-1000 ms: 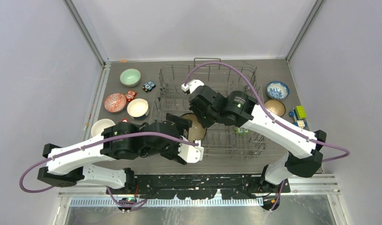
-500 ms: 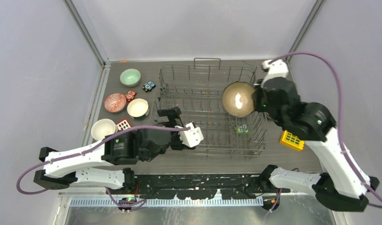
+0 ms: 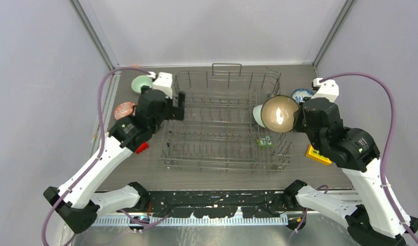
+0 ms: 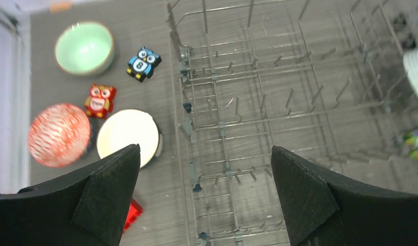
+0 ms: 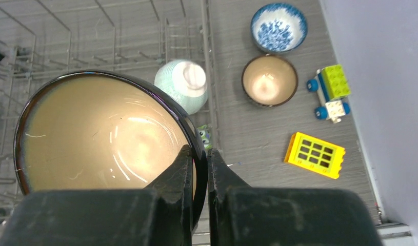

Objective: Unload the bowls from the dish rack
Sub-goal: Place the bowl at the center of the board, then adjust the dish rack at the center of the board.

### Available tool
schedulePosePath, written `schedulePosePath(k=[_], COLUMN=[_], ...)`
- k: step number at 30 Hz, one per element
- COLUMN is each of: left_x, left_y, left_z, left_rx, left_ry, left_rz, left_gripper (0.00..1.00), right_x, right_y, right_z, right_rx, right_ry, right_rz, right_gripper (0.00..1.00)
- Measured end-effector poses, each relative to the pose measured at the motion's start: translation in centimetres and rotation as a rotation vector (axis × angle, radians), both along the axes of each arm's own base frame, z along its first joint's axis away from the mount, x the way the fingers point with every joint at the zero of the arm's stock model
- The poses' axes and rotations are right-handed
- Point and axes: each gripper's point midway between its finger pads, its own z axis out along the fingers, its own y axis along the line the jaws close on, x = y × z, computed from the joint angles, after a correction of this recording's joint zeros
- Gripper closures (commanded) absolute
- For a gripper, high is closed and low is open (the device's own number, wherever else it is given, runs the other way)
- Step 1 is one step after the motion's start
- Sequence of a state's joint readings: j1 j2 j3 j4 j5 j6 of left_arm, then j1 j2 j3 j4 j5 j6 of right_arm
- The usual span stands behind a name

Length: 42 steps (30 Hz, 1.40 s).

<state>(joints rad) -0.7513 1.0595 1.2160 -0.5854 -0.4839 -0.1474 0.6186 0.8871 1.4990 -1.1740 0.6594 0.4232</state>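
The left pincer (image 4: 204, 148) gapes above the dish rack's (image 4: 224, 128) left wall; mint bowl (image 4: 84, 47), red-streaked bowl (image 4: 59, 135), cream bowl (image 4: 128, 137) sit beside it.

Bright, even overhead light, soft shadows; glare spots inside the brown bowl (image 5: 94, 138).

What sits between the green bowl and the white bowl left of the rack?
A small red owl toy lies there, clearest in the left wrist view.

The left arm (image 3: 94, 171) and right arm (image 3: 373, 179) share white plastic link shells joined by chunky black joint housings. A purple cable (image 3: 100, 102) trails loosely along each. Matte black wedge-shaped fingers (image 4: 106, 192) end both, behind small white wrist blocks (image 3: 163, 79).
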Motion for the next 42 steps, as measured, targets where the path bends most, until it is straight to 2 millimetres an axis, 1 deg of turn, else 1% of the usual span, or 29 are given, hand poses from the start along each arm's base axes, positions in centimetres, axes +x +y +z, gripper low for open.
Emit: schedulePosePath(k=[3,4,6,7,9,11,12,14,18,21,24,26,29,32,35,37,38,40,42], left_x=[1.6,2.1,3.0,3.6,4.2,4.2,4.0,3.5,3.2,3.0,2.6,2.5,2.6,3.2,3.8,4.2,4.3,4.4,4.5], left_y=[2.8,3.4,4.4,4.9,5.1,4.8,4.7,4.6,4.2,4.1,4.2,4.2,4.1,3.9,3.6,3.5,3.5,3.4,3.4], left_z=[-0.7,-1.2,-2.9,-4.1,-6.8,-8.9,-9.8,-10.8,-11.0,-10.6,-10.2,-10.2,-10.8,-12.5,-14.2,-15.0,-15.3,-15.8,-16.0], left_rx=[-0.159,-0.194,-0.255,-0.276,-0.294,-0.306,-0.315,-0.326,-0.347,-0.357,-0.364,-0.364,-0.355,-0.327,-0.298,-0.284,-0.279,-0.273,-0.274], left_ry=[0.081,0.112,0.192,0.237,0.336,0.409,0.440,0.477,0.495,0.487,0.475,0.473,0.495,0.540,0.588,0.610,0.618,0.630,0.635], left_rz=[0.145,0.177,0.247,0.285,0.331,0.348,0.355,0.357,0.351,0.341,0.330,0.328,0.326,0.339,0.353,0.359,0.360,0.364,0.369], left_gripper=[0.00,0.01,0.02,0.03,0.06,0.09,0.10,0.11,0.12,0.12,0.14,0.16,0.23,0.31,0.43,0.46,0.47,0.53,0.61], right_x=[-0.1,-0.1,-0.3,-0.4,-0.5,-0.5,-0.7,-1.0,-2.2,-3.6,-4.7,-5.5,-6.5,-7.2,-7.5,-7.6,-7.7,-7.8,-8.4], right_y=[0.8,1.0,1.4,1.6,2.3,3.5,4.2,5.8,9.2,11.2,12.4,13.1,14.1,14.8,15.4,15.9,16.2,16.8,17.5], right_z=[-1.5,-1.8,-2.2,-2.2,-2.2,-2.2,-2.3,-2.4,-2.9,-2.9,-2.9,-3.3,-4.2,-5.0,-5.8,-6.1,-6.2,-6.3,-6.6], right_rx=[0.025,0.034,0.052,0.060,0.081,0.105,0.121,0.150,0.214,0.246,0.252,0.243,0.221,0.204,0.196,0.196,0.195,0.189,0.177], right_ry=[0.036,0.041,0.051,0.053,0.058,0.070,0.081,0.109,0.180,0.217,0.233,0.246,0.275,0.295,0.320,0.332,0.335,0.344,0.357], right_rz=[0.022,0.030,0.050,0.059,0.091,0.148,0.188,0.264,0.452,0.578,0.665,0.713,0.776,0.813,0.838,0.855,0.863,0.884,0.917], right_gripper=[0.99,0.99,0.99,0.99,0.99,0.99,0.99,0.99,0.99,0.99,0.99,0.99,0.99,0.99,0.99,0.99,0.99,0.99,0.99])
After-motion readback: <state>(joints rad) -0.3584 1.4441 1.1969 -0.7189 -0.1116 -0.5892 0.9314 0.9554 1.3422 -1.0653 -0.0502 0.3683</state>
